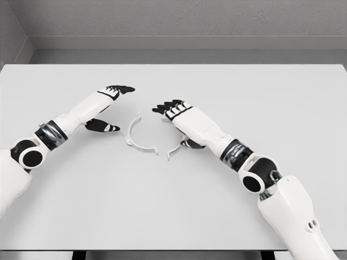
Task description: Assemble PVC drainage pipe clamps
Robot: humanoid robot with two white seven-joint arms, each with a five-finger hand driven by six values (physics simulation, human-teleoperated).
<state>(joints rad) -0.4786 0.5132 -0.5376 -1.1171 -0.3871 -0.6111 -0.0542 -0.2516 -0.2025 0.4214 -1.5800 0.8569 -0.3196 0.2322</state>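
Head view shows me two thin white curved plastic clamp halves (142,138) lying apart on the pale grey table (173,216), my left hand (105,105) spread and empty, my right hand (181,116) covering one half, grip unclear, so it may skid away.

two clamp halves lie on the tabletop (227,86) near its middle. the left clamp half (138,138) lies just left of the right clamp half (176,149), their near ends close together but apart. the left robot hand (108,108) sits just left of the left clamp half. the right robot hand (181,116) is over the right clamp half, covering part of it.
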